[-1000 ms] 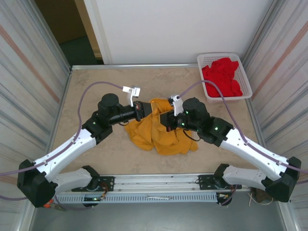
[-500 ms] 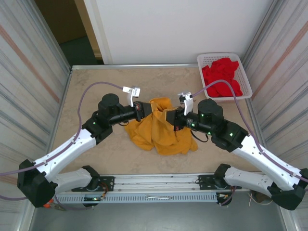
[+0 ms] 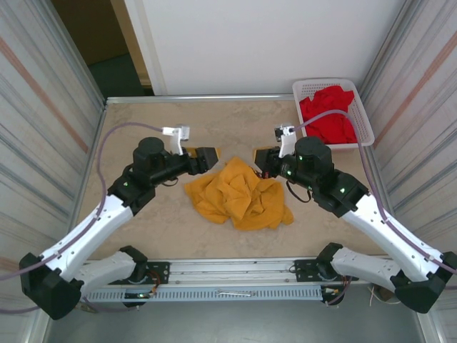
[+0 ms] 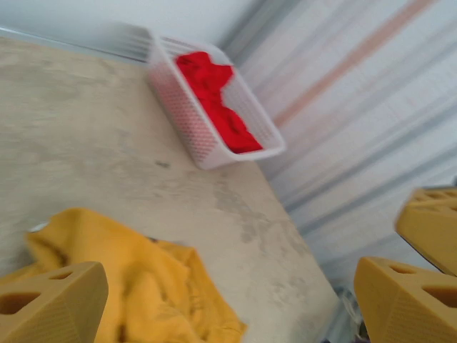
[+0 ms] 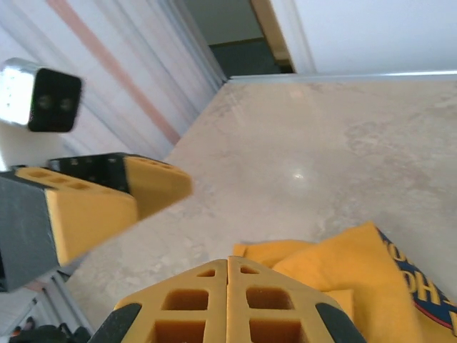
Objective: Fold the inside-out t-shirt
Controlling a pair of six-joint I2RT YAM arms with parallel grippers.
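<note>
**Surface** (image 3: 143, 118): beige, stone-patterned, walled on the left and right by ribbed panels.

**T-shirt** (image 3: 239, 196): mustard-yellow cloth in a crumpled heap at the middle of the surface, nearer the near edge than the far one. It lies loose, held by neither claw.

**Basket** (image 3: 330, 83): white lattice plastic in the far right corner, well apart from the t-shirt. It holds bunched red clothes (image 3: 328, 114).

**Left claw** (image 3: 206, 158): just beyond the heap's far left edge. Its yellow fingers (image 4: 50, 300) stand wide apart with nothing between them.

**Right claw** (image 3: 263, 158): just beyond the heap's far right edge. Its two fingers (image 5: 200, 304) are pressed together along one seam, gripping nothing.

**Print** (image 5: 421, 293): seen from the right wrist on a fold of the t-shirt. It is part of an emblem with a dark blue rim and yellow lettering, cut by the frame edge and too partial to read.
</note>
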